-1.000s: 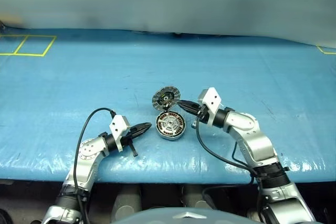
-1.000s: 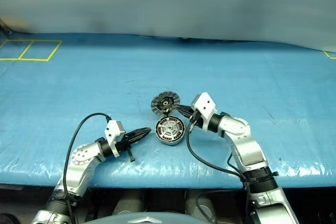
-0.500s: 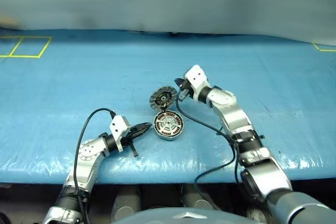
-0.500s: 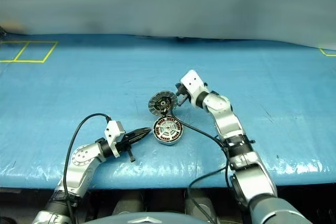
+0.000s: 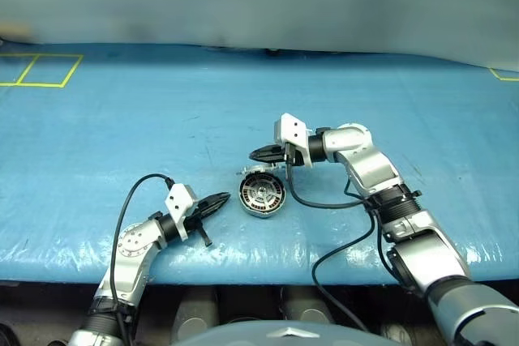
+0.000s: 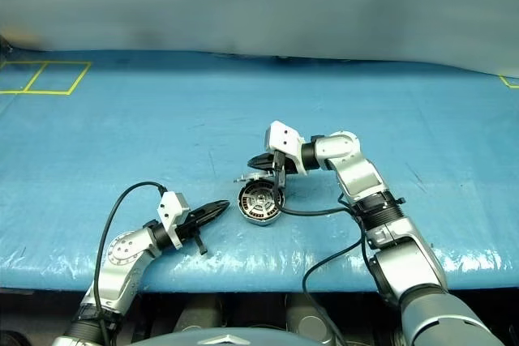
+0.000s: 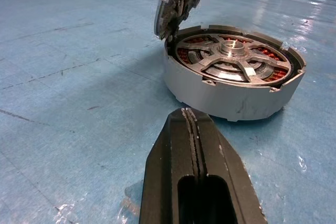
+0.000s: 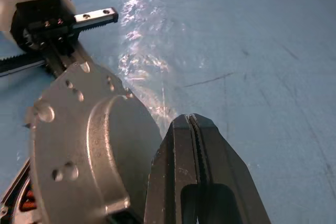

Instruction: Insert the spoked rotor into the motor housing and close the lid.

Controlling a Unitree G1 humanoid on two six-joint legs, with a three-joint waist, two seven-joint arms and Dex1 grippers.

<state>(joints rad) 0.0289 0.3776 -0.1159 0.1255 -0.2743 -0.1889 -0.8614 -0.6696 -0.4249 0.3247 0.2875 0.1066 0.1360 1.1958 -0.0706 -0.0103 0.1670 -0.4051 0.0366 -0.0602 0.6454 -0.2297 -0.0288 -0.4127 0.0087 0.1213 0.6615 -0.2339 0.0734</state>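
Blue plastic sheeting covers the whole desk (image 5: 122, 119), wrinkled and shiny along the near edge, with yellow tape squares (image 5: 36, 70) marked out at the far left corner. Right in the middle sits the motor housing (image 5: 262, 195), a squat grey puck resting flat on the sheet. And look inside it: the spoked rotor (image 7: 231, 59) lies seated in the housing, silver spokes round the hub, copper windings peeking through the gaps. The lid (image 7: 176, 1) stands tilted up on the far-left edge of the housing, hinged there, its segmented inner face turned towards the rotor. It is partway over, not shut.

The right hand (image 5: 261, 154) reaches in from the right, hovering just beyond the housing on its far side, fingers pressed together with nothing between them. From its wrist camera the plain grey back of the lid (image 8: 89, 145) sits right against the fingertips (image 8: 191, 129); whether they actually touch it, I cannot tell.

The left hand (image 5: 219, 200) lies low on the near left, pointing at the housing, tips just beside its wall and apart from it. Its fingers are closed tight too, and empty. A black cable (image 5: 134, 192) loops over that left arm.
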